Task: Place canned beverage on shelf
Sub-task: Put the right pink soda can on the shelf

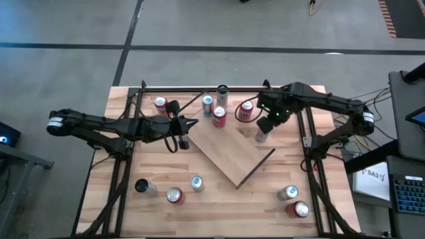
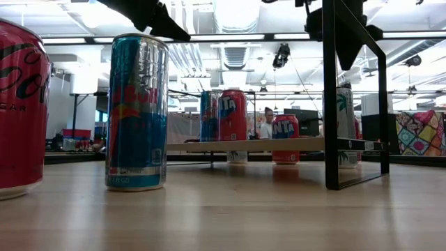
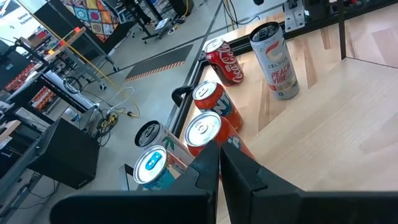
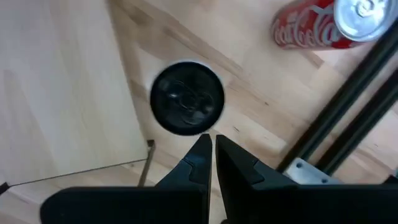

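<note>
- Grippers were both closed and empty: right gripper (image 4: 211, 144) hovered just above the black-topped can (image 4: 187, 98), beside the shelf (image 1: 229, 149) edge; left gripper (image 1: 188, 125) waited at the shelf's opposite corner.
- We judged the right fingers had to spread before descending, centred over that can, then lift it clear of the shelf rim.

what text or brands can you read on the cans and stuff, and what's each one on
"CELSIUS" and "PEACH VIBE": on the tall pale can.
"Coca-Cola" script: on the red can beside it, also on the red can in the right wrist view.
"NTA", partly hidden: on the red can in the low view.
"Co" fragment: on the big red can at the low view's edge.
Blue-silver can: lettering too blurred to read.
"SA3": white box, barely legible.
</note>
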`<state>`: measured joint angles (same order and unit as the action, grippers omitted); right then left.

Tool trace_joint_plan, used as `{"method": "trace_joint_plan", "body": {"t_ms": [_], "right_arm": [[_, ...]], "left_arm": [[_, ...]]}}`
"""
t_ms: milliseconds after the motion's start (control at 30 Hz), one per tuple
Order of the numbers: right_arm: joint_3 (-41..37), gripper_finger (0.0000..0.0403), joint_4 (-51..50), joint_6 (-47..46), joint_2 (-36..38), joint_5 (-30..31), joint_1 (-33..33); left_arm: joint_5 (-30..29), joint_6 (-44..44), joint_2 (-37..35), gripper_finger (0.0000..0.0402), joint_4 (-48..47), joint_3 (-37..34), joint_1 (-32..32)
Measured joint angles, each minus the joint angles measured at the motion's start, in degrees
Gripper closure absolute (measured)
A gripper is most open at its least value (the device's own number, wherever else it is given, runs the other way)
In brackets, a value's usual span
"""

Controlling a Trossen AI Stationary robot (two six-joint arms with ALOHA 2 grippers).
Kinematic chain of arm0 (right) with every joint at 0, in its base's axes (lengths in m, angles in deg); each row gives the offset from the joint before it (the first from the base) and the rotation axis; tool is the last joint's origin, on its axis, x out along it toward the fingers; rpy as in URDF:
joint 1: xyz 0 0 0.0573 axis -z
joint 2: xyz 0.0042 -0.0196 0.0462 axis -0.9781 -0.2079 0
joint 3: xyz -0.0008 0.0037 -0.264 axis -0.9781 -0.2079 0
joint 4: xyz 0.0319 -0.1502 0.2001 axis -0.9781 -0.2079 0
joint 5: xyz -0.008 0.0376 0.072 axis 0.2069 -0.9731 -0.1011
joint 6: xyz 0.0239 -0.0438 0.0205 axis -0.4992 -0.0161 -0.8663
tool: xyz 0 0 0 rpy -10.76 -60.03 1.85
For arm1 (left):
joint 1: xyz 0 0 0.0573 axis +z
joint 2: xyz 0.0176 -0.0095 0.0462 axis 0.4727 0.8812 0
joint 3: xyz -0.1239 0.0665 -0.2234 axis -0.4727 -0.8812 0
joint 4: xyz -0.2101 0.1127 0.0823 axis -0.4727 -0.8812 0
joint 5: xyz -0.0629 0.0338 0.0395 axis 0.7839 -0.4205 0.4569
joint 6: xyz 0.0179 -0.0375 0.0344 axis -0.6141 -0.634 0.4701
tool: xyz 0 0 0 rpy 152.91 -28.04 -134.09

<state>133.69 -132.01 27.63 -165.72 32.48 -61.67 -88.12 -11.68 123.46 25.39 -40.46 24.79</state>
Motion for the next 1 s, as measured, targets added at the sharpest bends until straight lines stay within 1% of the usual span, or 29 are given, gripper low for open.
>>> {"method": "trace_joint_plan", "body": {"t_ms": [133, 267, 333, 433, 533, 667, 900, 1000], "right_arm": [[0.0, 0.0390, 3.0, 3.7, -0.5, 0.1, 0.0], [0.0, 0.0390, 5.0, 5.2, -0.5, -0.2, 0.0], [0.0, 0.0390, 5.0, 5.2, -0.5, -0.3, 0.0], [0.0, 0.0390, 5.0, 1.9, -0.5, -0.4, 0.0], [0.0, 0.0378, 5.0, 1.4, -0.5, -0.5, 0.0], [0.0, 0.0334, 5.0, 1.6, -0.5, -0.4, -0.1], [0.0, 0.0215, 5.0, 1.5, -0.5, -0.5, -0.1], [0.0, 0.0170, 5.0, 0.7, -0.5, -0.5, -0.1]], "left_arm": [[0.0, 0.0, 0.0, 0.0402, 0.0, 0.0, 0.0], [0.0, 0.0, 0.0, 0.0402, 0.0, 0.0, 0.0], [0.0, 0.0, 0.0, 0.0402, -0.1, 0.0, 0.0], [0.0, 0.0, 0.0, 0.0402, -0.1, 0.0, 0.0], [0.0, 0.3, 0.0, 0.0402, -0.1, 0.0, 0.0], [0.0, 0.3, 0.0, 0.0402, -0.1, 0.0, 0.0], [0.0, 0.3, 0.0, 0.0402, -0.1, 0.0, 0.0], [0.0, 0.3, 0.0, 0.0402, -0.1, 0.0, 0.0]]}}
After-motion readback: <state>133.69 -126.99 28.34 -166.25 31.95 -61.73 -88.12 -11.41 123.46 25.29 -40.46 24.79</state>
